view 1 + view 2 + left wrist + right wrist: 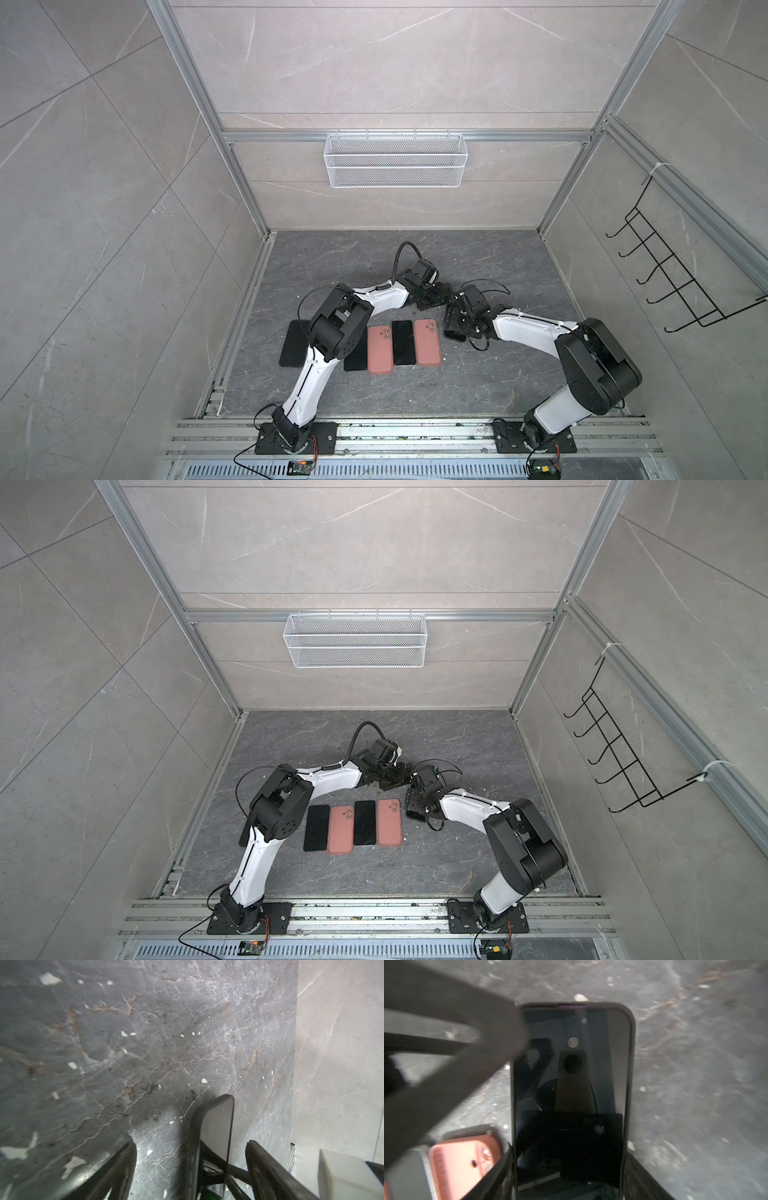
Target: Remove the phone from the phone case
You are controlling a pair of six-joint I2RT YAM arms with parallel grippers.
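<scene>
The black-cased dark-screened phone (571, 1084), pinched across its width by the right tool (569, 1149), runs toward 11 o'clock in both top views; its free end sits between the spread left tool (191, 1142) jaws.

Glossy phone (571, 1084), matt dark case (632, 1064), rough veined stone tabletop (695, 1064).

Finding: you have no legible text, brand, number or sign in any view.
Phone (571, 1084): dark glass showing reflections only; no characters you can read.
Pink handsets (380, 349): at about 8 o'clock from the phone in both top views; backs plain, no mark legible.
Small boards (299, 467): at 6 o'clock in both top views, just below the front rail (415, 432); any print is too small for you to read.
</scene>
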